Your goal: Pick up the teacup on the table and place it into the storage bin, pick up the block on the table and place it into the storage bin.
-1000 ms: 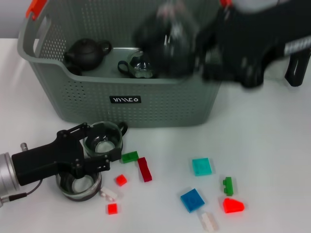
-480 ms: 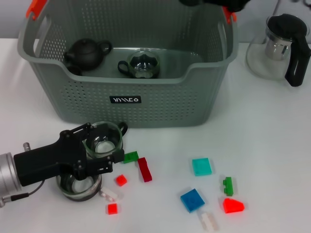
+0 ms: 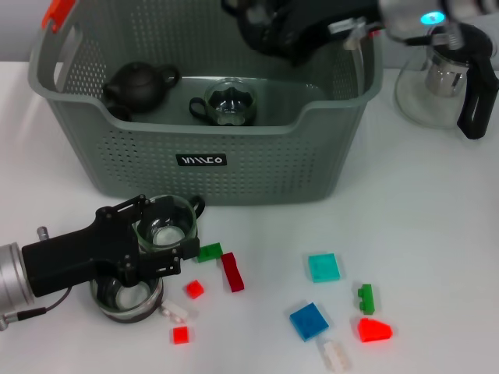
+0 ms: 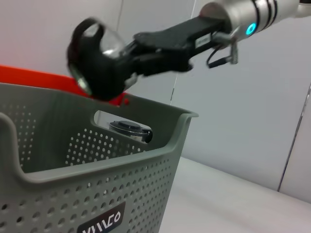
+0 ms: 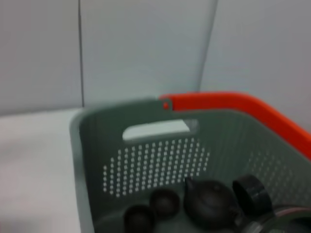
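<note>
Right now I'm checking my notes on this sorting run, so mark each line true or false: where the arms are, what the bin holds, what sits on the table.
1. The right gripper holds a glass cup above the storage bin. True.
2. The bin is empty. False: a black teapot and a glass teacup lie inside.
3. The left gripper is at a glass cup on the table, in front of the bin. True.
4. The glass pitcher stands inside the bin. False: it stands on the table beside it.
5. All blocks are binned. False: a blue block and others remain on the table.

White table (image 3: 437, 234): storage bin (image 3: 234, 167), glass pitcher (image 3: 444, 82), two glass cups (image 3: 165, 226), scattered blocks (image 3: 323, 267).
</note>
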You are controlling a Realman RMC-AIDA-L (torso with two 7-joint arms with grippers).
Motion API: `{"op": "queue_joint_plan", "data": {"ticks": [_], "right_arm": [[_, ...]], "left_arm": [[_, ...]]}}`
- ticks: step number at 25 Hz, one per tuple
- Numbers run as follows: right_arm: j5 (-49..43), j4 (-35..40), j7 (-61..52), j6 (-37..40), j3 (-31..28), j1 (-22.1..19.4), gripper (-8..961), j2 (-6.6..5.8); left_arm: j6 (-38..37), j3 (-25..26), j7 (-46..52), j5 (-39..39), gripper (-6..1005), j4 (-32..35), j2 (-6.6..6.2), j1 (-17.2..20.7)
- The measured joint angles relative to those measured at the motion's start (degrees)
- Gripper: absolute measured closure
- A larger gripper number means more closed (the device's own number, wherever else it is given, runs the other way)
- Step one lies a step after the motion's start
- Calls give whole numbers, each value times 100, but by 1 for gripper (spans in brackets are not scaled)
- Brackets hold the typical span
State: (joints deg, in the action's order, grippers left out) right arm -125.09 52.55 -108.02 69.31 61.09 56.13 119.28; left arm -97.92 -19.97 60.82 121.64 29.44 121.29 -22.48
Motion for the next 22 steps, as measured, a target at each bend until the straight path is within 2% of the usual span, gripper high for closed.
{"op": "queue_joint_plan", "data": {"ticks": [3, 9, 22], "right_arm": [[-246, -359, 1, -524, 289, 211, 896, 84], [-305, -923, -8, -1354, 918, 373, 895, 100], [-409, -1596, -27, -2293, 1051, 448, 896, 100]], "left_arm": [[1, 7, 0, 0, 126, 0, 1, -1], [38, 16, 3, 0, 127, -25, 16, 1], [21, 29, 36, -8, 127, -36, 13, 1]]}}
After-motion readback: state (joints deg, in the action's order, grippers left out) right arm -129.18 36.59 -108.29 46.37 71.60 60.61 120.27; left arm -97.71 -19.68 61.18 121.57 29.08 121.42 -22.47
